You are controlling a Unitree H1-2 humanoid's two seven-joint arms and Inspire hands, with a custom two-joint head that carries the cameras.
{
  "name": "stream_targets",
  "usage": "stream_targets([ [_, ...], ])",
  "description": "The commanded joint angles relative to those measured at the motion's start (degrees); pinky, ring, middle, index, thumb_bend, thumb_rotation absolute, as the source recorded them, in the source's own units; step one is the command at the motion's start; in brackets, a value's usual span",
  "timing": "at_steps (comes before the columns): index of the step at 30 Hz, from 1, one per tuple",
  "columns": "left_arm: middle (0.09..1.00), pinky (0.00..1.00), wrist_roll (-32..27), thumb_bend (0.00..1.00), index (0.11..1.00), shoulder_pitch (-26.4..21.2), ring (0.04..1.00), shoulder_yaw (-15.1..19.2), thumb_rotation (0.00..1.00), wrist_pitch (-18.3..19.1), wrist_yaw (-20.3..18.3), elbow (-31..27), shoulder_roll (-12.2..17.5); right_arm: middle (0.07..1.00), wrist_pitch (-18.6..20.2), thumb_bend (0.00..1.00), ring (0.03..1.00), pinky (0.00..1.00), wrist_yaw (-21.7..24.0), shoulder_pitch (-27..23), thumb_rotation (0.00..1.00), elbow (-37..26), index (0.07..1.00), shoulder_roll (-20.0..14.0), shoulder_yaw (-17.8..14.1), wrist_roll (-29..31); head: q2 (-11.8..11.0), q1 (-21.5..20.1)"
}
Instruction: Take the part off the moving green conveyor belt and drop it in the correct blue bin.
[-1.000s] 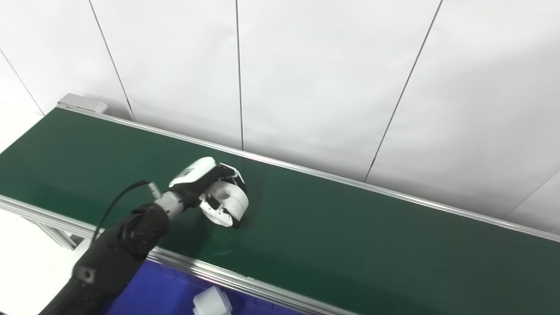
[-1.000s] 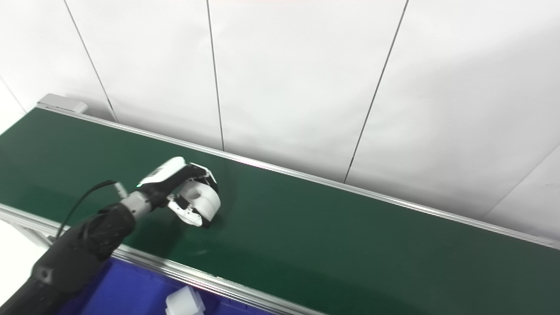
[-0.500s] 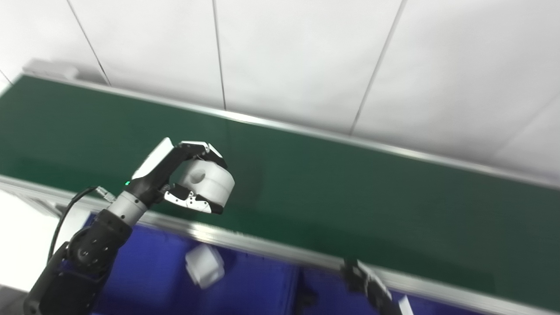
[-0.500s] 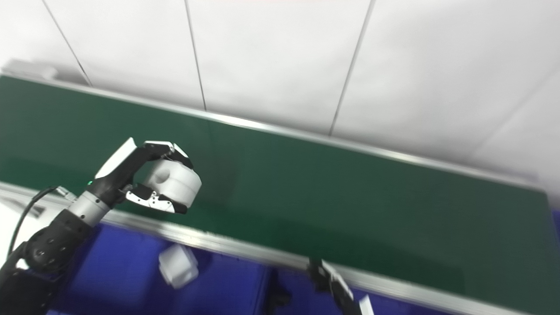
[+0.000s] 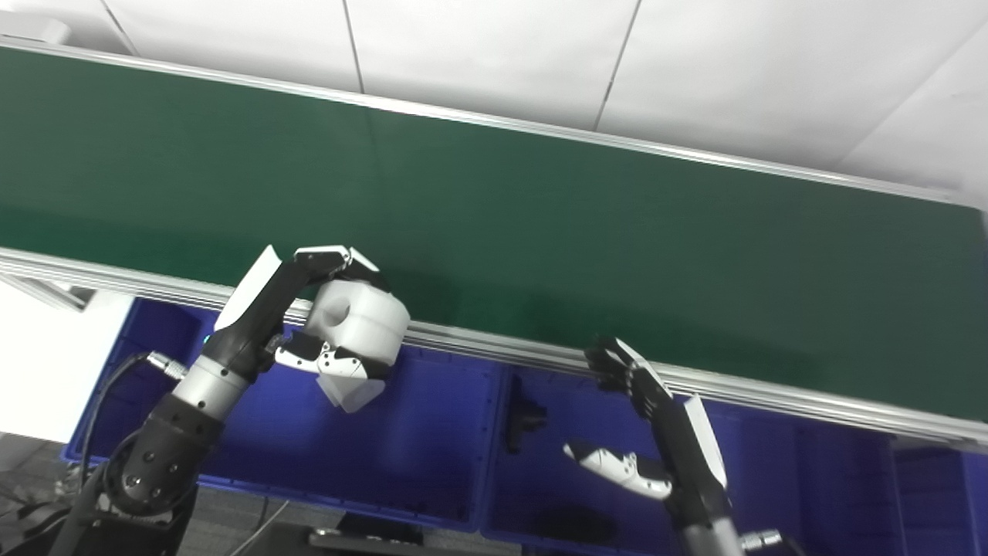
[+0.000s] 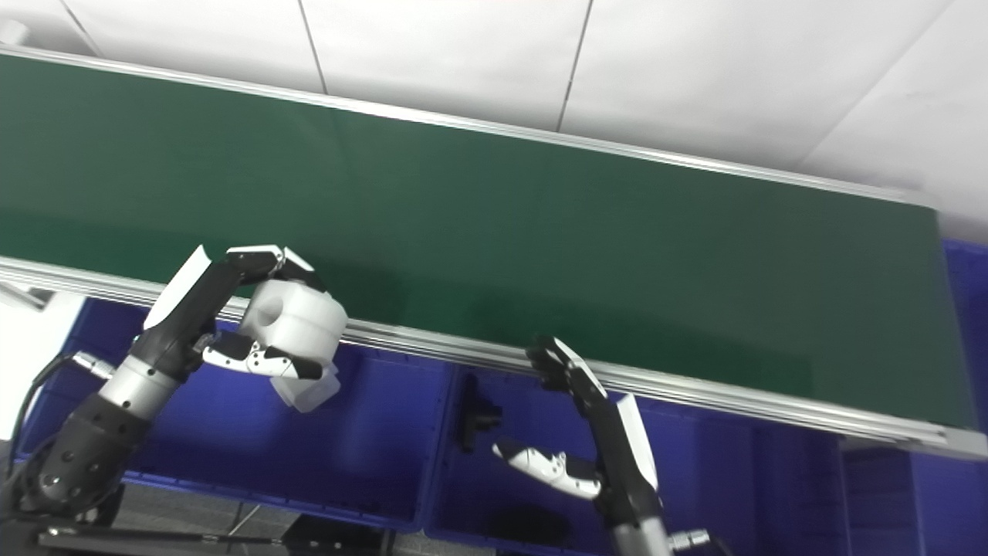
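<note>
My left hand [image 5: 309, 309] is shut on a white cylindrical part [image 5: 361, 324] with a round hole in its side. It holds the part in the air over the near rail of the green conveyor belt [image 5: 494, 208] and above the left blue bin [image 5: 432, 448]. Another white part [image 5: 351, 392] lies in that bin, partly hidden behind the held one. My right hand [image 5: 656, 432] hangs open over the middle blue bin [image 5: 571, 479], fingers spread, holding nothing.
A small black part [image 5: 523, 415] lies in the middle bin near the divider, and a dark shape [image 5: 583, 525] sits at its front. A further blue bin [image 6: 957, 324] shows beyond the belt's right end. White wall panels stand behind the belt.
The camera has tilted down and right, bringing the bins into view. My left hand has carried the white part from the belt surface back over the near rail. The right hand has come fully into view.
</note>
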Motion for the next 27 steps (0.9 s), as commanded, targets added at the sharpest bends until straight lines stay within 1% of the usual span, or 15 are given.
stream_targets([
  [1, 0.507, 0.48, -0.28, 0.50, 0.468, 1.15, 0.474, -0.69, 0.00, -0.61, -0.28, -1.16, -0.32, 0.814, -0.08, 0.75, 0.799, 0.76, 0.37, 0.15, 0.43, -2.54, 0.864, 0.34, -0.22, 0.72, 0.29, 0.14],
  [6, 0.515, 0.49, 2.56, 0.50, 0.453, 3.89, 0.483, -2.62, 0.00, -2.27, 0.35, -0.45, -1.93, 0.814, 0.33, 0.75, 0.806, 0.76, 0.69, 0.19, 0.42, -3.28, 0.863, 0.49, -0.32, 0.71, 0.85, 0.51],
  [10, 0.519, 0.48, 5.10, 0.50, 0.456, 5.25, 0.476, -3.34, 0.00, -4.93, 1.46, 1.26, -2.51, 0.815, 1.28, 0.75, 0.816, 0.77, 1.01, 0.46, 0.43, -4.03, 0.865, 0.58, -0.47, 0.91, 0.92, 0.73],
  [13, 0.514, 0.49, 7.30, 0.50, 0.467, 6.42, 0.468, -3.53, 0.00, -3.93, 1.53, 0.92, -2.82, 0.812, 1.41, 0.75, 0.812, 0.77, 1.07, 0.67, 0.43, -4.33, 0.864, 0.61, -0.59, 0.89, 1.07, 0.73],
  [17, 0.514, 0.49, 10.87, 0.50, 0.471, 6.52, 0.464, -4.33, 0.00, -5.15, 1.98, 2.22, -2.85, 0.811, 1.93, 0.75, 0.812, 0.76, 1.45, 1.12, 0.43, -5.23, 0.865, 0.23, -0.88, 1.30, 1.28, 1.23],
  [19, 0.519, 0.49, 13.49, 0.50, 0.469, 6.85, 0.463, -4.68, 0.00, -3.69, 2.12, 1.93, -3.29, 0.810, 2.37, 0.75, 0.811, 0.76, 1.77, 1.22, 0.43, -5.59, 0.864, 0.12, -1.00, 1.89, 1.21, 1.77],
  [21, 0.520, 0.49, 16.51, 0.50, 0.469, 7.10, 0.461, -4.99, 0.00, -2.99, 2.77, 2.11, -3.70, 0.811, 2.61, 0.75, 0.811, 0.76, 2.10, 1.21, 0.43, -5.83, 0.865, -0.06, -1.11, 2.20, 1.29, 2.10],
  [23, 0.515, 0.53, 20.69, 0.50, 0.464, 7.25, 0.482, -5.37, 0.00, -2.63, 3.90, 2.48, -3.94, 0.810, 2.89, 0.75, 0.809, 0.76, 2.40, 1.19, 0.43, -5.98, 0.863, -0.10, -1.25, 2.39, 1.27, 2.33],
  [24, 0.515, 0.54, 22.73, 0.50, 0.463, 7.33, 0.485, -5.62, 0.00, -1.78, 4.02, 2.34, -4.03, 0.810, 2.94, 0.76, 0.809, 0.76, 2.54, 1.17, 0.43, -6.03, 0.863, -0.11, -1.31, 2.38, 1.27, 2.47],
  [25, 0.515, 0.56, 24.66, 0.50, 0.462, 7.33, 0.493, -5.93, 0.00, -0.78, 3.89, 2.05, -4.01, 0.809, 2.90, 0.76, 0.807, 0.76, 2.62, 1.12, 0.43, -6.02, 0.862, -0.13, -1.35, 2.20, 1.24, 2.59],
  [27, 0.526, 0.62, 30.99, 0.51, 0.466, 7.18, 0.625, -6.61, 0.00, 2.54, 3.18, 0.85, -3.66, 0.809, 3.03, 0.76, 0.802, 0.76, 2.77, 1.05, 0.44, -6.10, 0.861, -0.15, -1.36, 1.95, 1.24, 2.59],
])
